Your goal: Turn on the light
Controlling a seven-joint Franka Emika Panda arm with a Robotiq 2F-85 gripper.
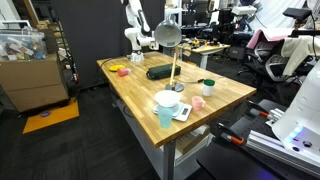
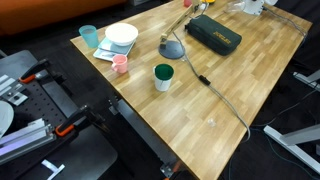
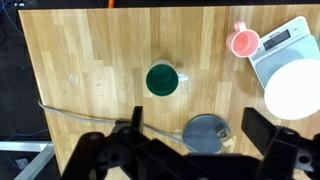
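The light point(image 1: 168, 35) stands mid-table, with a silver-grey dome head on a thin brass stem. In an exterior view its base point(image 2: 172, 47) and stem show, but the head is cut off at the top. In the wrist view I look straight down on a round grey part of the lamp point(image 3: 205, 133). My gripper point(image 3: 197, 125) is open and empty, with its two dark fingers wide apart on either side of that disc. It is well above the disc. The lamp's cable point(image 3: 80, 115) runs off to the left. I cannot make out the gripper in either exterior view.
A green mug point(image 3: 162, 80) stands close to the lamp. A pink cup point(image 3: 243, 42), a scale point(image 3: 278, 50) and a white bowl point(image 3: 295, 92) sit to one side. A blue cup point(image 2: 88, 36) and a black case point(image 2: 213, 33) are also on the wooden table point(image 2: 250, 70).
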